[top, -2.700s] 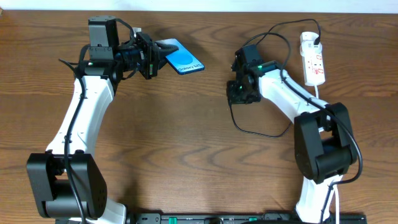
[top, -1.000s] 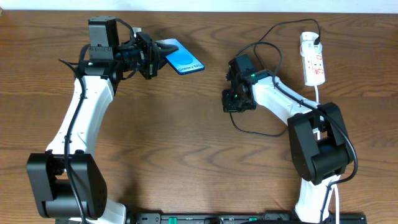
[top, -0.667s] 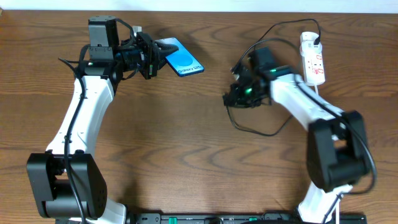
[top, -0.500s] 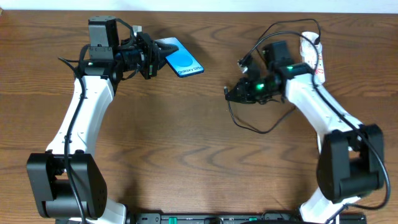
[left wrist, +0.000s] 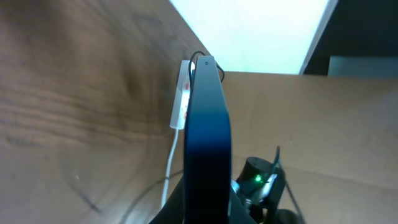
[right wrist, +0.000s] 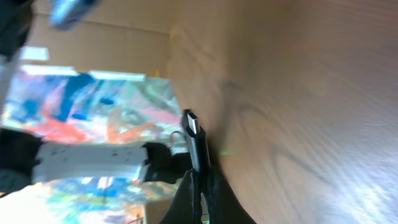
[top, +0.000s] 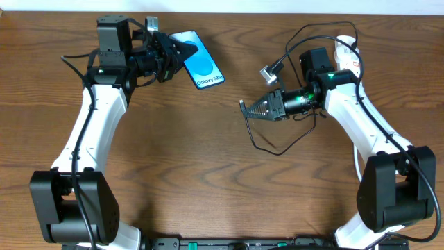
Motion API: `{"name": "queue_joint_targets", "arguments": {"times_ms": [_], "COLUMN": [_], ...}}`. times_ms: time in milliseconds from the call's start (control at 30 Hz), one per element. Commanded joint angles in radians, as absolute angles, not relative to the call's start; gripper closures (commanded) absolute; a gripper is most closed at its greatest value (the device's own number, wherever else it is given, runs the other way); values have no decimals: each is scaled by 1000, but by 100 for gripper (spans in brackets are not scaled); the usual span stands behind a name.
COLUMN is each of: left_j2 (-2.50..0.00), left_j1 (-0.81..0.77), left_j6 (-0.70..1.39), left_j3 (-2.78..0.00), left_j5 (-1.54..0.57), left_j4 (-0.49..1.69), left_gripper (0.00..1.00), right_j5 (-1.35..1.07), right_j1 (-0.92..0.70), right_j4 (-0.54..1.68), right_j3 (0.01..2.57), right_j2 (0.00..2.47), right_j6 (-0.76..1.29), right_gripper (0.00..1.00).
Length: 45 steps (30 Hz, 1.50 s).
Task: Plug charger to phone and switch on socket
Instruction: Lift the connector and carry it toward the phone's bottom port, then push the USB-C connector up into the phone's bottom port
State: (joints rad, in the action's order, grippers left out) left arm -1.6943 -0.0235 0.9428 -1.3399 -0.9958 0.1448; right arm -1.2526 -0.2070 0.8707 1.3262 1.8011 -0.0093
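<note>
One phone (top: 202, 64), blue screen facing the overhead camera, is held over the top left-centre of the surface (top: 208, 194). Its left end is clamped in the left fingers (top: 177, 51). Left wrist view shows it edge-on (left wrist: 208, 143), a dark slab running straight out from the camera. It hangs clear of the wood.

Charger (top: 277, 149): the connector tip pokes out of the right fingers (top: 259, 106), which are closed on it. The tip points toward the back of the surface and is well apart from the phone. Right wrist view is blurred, though the tip (right wrist: 191, 124) shows upright between the closed fingers, metal end clear of the wood. The cable hangs in a loose loop below the right fingers, lies on the surface, then arcs up and over toward the top right.

Socket (top: 345, 50): white strip at the top right, partly hidden behind the right arm. It also shows far off in the left wrist view (left wrist: 181, 93), beside the phone's edge. Switch state not readable.
</note>
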Motion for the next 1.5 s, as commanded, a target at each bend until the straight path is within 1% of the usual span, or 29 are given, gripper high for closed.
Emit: {"name": "queue_joint_targets", "arguments": {"times_ms": [0, 133, 200, 333, 567, 767, 1167, 1467], "left_j2": [-1693, -1693, -1693, -1693, -1693, -1694, -1694, -1694], "left_j1": [-23, -23, -23, -24, -24, -24, -24, -24], "left_j6": [828, 813, 837, 864, 931, 933, 925, 918], "left_j3": [-1348, -1348, -1348, -1348, -1348, -1348, -1348, -1348], "left_j5": [-1056, -1158, -1169, -1171, -1167, -1167, -1167, -1168], "left_j4": [98, -26, -52, -50, -50, -51, -51, -51], "left_gripper": [92, 92, 93, 92, 93, 93, 93, 93], "right_j5": [-1389, -1464, -1474, -1474, -1473, -1473, -1472, -1447], "right_j1": [-215, -235, -246, -274, -339, -358, -358, -352], "right_j4": [875, 856, 843, 781, 592, 457, 346, 338], "right_j3": [1327, 1327, 1327, 1327, 1327, 1327, 1327, 1327], "right_j2": [1774, 1775, 1775, 1775, 1775, 1775, 1775, 1775], "right_j6": [-50, -50, -49, 4, 163, 292, 390, 408], "right_gripper": [99, 99, 99, 99, 99, 99, 99, 99]}}
